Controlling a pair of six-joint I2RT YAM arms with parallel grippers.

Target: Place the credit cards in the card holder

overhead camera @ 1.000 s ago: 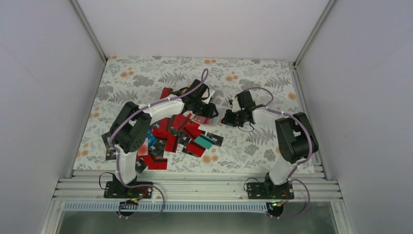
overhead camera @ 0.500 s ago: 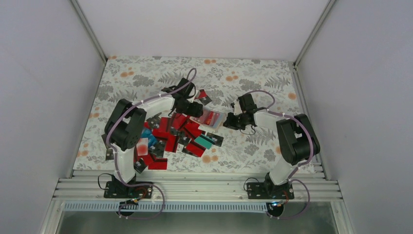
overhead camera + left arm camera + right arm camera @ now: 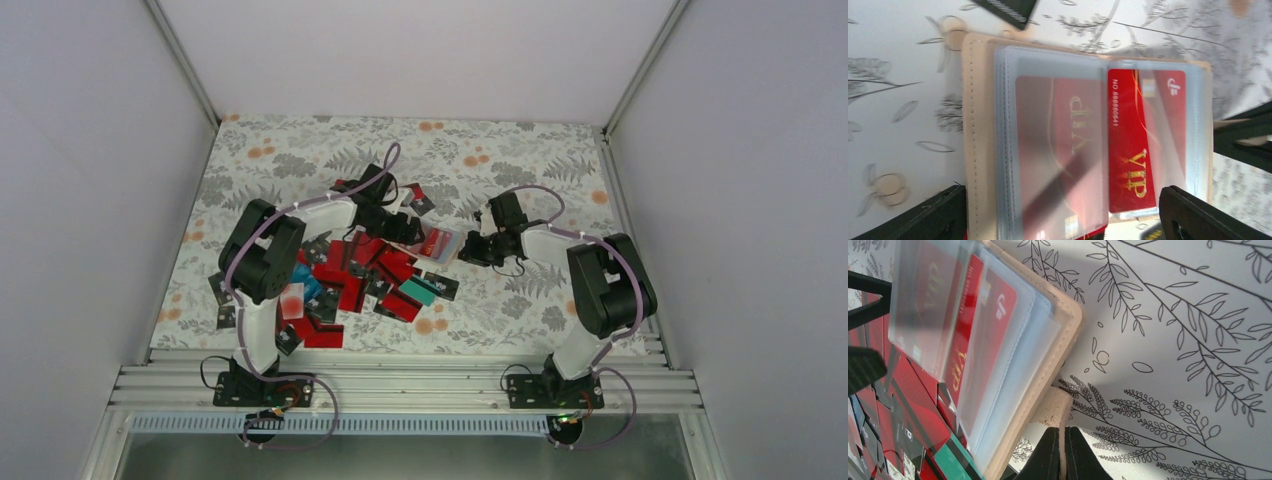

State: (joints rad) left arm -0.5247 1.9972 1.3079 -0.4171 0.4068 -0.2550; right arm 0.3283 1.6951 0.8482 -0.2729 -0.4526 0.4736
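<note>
Floral tabletop (image 3: pixel 300 150), card holder (image 3: pixel 979 150) open — left gripper (image 3: pixel 403 226) spread wide above it, right gripper (image 3: pixel 1060 440) pinching its tab (image 3: pixel 1052 407).

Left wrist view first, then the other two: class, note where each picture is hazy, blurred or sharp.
Left wrist: the card holder has clear sleeves hazing the left red card, dark streak across it. Right wrist: near sleeves blurred, tablecloth print sharp. Top external: even light, credit cards small but clear.

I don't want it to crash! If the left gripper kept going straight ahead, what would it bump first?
Probably the card holder, lying open straight ahead of the left gripper, whose jaws stand wide: its clear sleeves over the red cards. How far is hard to tell.
</note>
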